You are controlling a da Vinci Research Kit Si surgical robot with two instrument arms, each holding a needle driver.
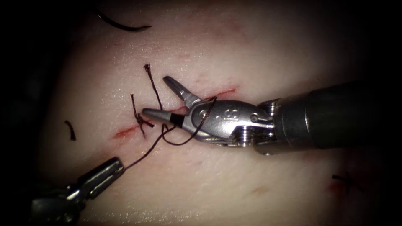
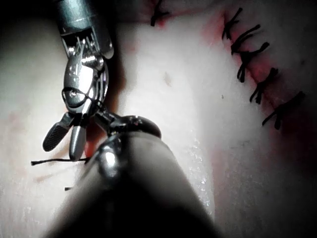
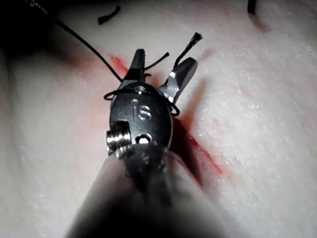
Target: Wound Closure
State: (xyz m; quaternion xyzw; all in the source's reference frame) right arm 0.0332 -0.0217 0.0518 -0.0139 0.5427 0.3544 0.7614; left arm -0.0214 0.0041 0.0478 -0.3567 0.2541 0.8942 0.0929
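The cut point(image 1: 176, 115) runs as a thin red line across the pale tissue point(image 1: 251, 50), and I place everything else by it. The right hand point(image 1: 161, 98) lies right over the cut with its jaws spread wide, gripping nothing; one jaw points up and away from the cut, the other lies along it toward the knotted stitch point(image 1: 141, 121) on the cut's left part. A strand of the thread point(image 1: 184, 140) is looped around this tool's body just behind the jaws. From that loop the thread runs down to the left of the cut, into the left hand point(image 1: 113, 165), whose jaws are closed on the strand. One thread tail stands up from the stitch, and the taller, frayed free tail of the next stitch stands to its right, just above the cut. The curved needle point(image 1: 121, 25) lies loose on the tissue well above the cut, held by neither tool and not in the tissue. A short cut end of thread point(image 1: 71, 130) lies left of the cut. I judge this to be knot-tying, with a loop around the right tool; finishing it would need the open jaws to close on a tail. There are no containers.
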